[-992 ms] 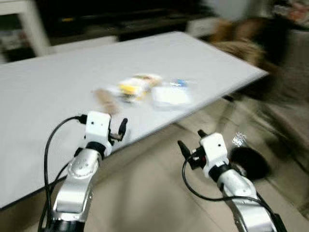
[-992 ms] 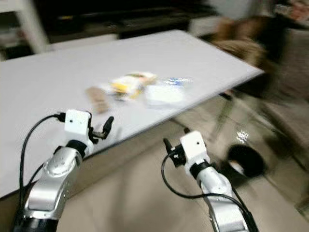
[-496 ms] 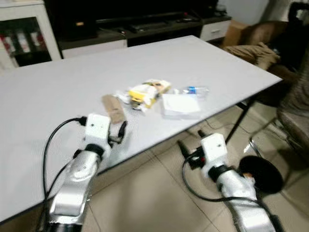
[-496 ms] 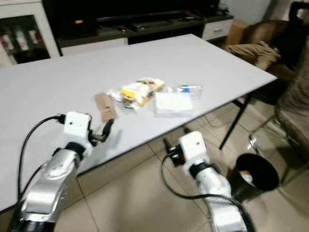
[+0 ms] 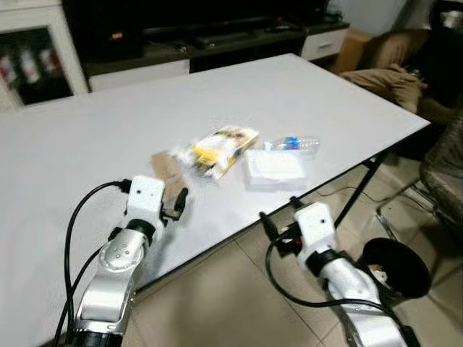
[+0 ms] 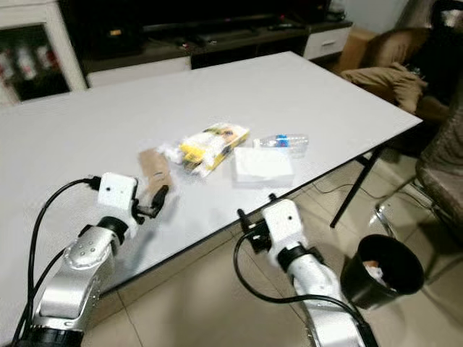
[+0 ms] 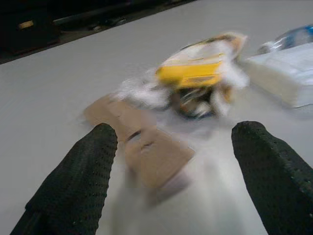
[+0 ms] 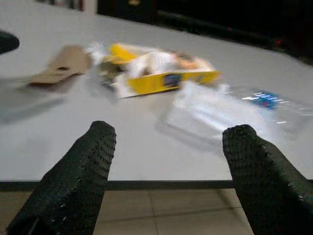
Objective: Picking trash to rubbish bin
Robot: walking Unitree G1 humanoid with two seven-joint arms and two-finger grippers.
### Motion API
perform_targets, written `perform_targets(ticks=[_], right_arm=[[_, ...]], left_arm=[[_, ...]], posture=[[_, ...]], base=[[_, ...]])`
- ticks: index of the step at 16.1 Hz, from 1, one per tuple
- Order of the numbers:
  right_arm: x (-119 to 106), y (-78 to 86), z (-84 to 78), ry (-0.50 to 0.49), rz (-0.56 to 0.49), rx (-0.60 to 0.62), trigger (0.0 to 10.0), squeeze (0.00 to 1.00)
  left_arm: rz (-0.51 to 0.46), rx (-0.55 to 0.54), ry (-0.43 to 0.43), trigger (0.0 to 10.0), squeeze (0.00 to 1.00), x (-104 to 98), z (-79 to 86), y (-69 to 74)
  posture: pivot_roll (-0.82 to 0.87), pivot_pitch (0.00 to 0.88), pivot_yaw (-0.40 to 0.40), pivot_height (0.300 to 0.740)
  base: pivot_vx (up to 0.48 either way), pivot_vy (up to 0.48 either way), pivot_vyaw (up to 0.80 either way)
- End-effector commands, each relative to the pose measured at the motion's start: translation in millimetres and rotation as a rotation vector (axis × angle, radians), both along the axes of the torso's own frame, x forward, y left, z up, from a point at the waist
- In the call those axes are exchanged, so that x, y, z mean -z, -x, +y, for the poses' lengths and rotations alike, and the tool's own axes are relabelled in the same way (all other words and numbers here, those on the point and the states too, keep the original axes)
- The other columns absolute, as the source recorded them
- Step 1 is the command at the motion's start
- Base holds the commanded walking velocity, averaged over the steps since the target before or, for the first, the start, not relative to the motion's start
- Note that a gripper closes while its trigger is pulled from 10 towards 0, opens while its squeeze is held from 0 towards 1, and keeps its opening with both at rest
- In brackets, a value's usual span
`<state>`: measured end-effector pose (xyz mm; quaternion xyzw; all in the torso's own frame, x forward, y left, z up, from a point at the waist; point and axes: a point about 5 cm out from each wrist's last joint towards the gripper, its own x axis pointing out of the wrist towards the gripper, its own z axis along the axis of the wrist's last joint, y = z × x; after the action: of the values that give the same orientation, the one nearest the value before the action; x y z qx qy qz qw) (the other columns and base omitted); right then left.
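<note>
You face a white table (image 5: pixel 94 137) on a beige tiled floor (image 5: pixel 231 303), with a dark cabinet (image 5: pixel 188 29) across the upper frame and a black rubbish bin (image 5: pixel 396 269) at lower right, some scraps inside. Your trash lies clustered at mid-frame: a brown cardboard piece (image 5: pixel 168 170), a crumpled yellow wrapper (image 5: pixel 221 148), a white tissue pack (image 5: pixel 273 166) and a clear plastic bottle (image 5: pixel 293 144) lying on its side. Your left gripper (image 5: pixel 176 204) hovers over the table just before the cardboard, fingers spread wide. Your right gripper (image 5: pixel 281 220) hangs off the table's near edge, below the tissue pack, fingers also wide apart, holding nothing.
</note>
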<state>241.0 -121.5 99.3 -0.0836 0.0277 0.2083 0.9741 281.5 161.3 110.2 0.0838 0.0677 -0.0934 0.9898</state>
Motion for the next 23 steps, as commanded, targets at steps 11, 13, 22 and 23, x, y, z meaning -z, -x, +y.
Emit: perform_targets(ticks=[11,13,22,23], right_arm=[[-7,-4.3,-19.6,0.040,-0.015,0.080,10.0,0.00],[-8,-3.3,-19.1,0.036,-0.016,0.081,10.0,0.00],[-5,2.4,-15.1,0.043,0.017,0.042,10.0,0.00],[-5,1.8,-14.7,0.039,0.020,0.043,10.0,0.00]], left_arm=[[-0.029,0.198,-0.036,10.0,1.00,-1,-17.5,-39.2],[-0.020,0.211,-0.086,10.0,1.00,3,-13.1,-42.0],[0.037,0.193,-0.420,10.0,0.00,19,8.2,-62.9],[0.045,0.214,-0.434,10.0,0.00,21,5.7,-64.1]], posture=[[-0.21,0.000,-0.019,0.740],[-0.20,0.000,-0.023,0.740],[-0.18,0.037,-0.041,0.740],[-0.18,0.038,-0.037,0.740]], base=[[0.058,0.000,0.00],[0.000,0.000,0.00],[0.000,0.000,0.00],[0.000,0.000,0.00]])
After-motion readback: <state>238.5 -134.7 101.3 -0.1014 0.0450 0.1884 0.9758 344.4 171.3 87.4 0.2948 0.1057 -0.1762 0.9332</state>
